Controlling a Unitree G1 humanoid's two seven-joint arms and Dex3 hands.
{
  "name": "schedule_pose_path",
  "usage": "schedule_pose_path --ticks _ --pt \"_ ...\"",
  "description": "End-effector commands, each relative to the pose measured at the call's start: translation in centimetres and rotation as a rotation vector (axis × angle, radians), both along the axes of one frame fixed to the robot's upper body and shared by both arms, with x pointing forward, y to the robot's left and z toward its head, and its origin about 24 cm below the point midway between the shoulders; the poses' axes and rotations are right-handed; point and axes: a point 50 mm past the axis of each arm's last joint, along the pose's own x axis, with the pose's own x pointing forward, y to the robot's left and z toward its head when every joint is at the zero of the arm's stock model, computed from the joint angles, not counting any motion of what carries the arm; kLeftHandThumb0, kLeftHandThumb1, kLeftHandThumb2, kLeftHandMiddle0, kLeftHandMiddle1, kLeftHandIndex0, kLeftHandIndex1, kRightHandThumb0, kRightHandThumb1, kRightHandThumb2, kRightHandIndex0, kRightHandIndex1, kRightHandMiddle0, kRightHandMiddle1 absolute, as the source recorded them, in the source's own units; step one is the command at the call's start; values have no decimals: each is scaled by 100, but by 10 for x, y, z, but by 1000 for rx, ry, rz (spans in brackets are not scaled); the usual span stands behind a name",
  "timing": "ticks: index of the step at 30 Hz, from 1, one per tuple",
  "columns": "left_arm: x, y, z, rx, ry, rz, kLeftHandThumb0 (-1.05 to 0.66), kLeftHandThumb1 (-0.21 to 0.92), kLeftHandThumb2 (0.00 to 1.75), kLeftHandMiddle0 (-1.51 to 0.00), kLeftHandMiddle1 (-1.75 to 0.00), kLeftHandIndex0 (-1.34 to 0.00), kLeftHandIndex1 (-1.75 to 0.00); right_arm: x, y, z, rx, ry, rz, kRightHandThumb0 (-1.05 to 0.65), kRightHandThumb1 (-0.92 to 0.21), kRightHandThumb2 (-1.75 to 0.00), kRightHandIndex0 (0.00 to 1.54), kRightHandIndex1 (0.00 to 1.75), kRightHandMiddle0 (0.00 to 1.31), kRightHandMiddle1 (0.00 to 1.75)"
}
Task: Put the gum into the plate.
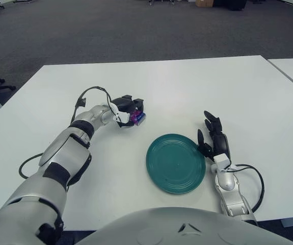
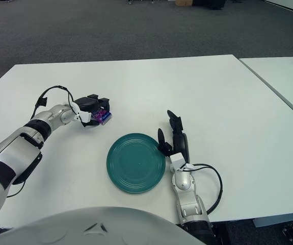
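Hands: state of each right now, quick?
Left hand: closed on the gum, left of the plate.
Right hand: open, holding nothing, right of the plate.

Gum (image 1: 138, 118): small purple pack with a pale blue-white end face. It sits clasped in the dark fingers of the left hand (image 1: 127, 113), with only its right-facing end protruding past the fingers. Pack is tilted, exposed end pointing toward the plate side. Whether it touches the tabletop below cannot be told. Position: up and to the left of the plate, near its rim but apart from it, not over it.

Plate (image 1: 176, 163): round, dark teal green, concentric ridges across the face, shallow raised rim. Lies flat and upright on the white table, near the front edge. Nothing in it.
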Motion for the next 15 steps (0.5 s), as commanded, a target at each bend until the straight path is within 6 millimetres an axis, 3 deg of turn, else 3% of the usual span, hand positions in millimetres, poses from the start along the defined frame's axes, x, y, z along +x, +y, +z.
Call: schedule_pose_path --ticks 1,6,15 --pt "-1 8 -3 -73 -7 88 -1 23 135 -62 -155 -60 -174 -25 -8 -35 2 196 -33 -78 -92 -81 26 0 0 46" --pt "8 11 17 -148 -88 101 0 15 142 -74 -149 -63 -175 -25 -8 -34 12 195 -36 -77 -92 -81 23 0 0 44" --pt "10 1 69 -350 -315 -40 0 13 147 -75 -155 -61 -175 -27 -8 -34 22 198 -44 -76 -92 -81 22 0 0 48"
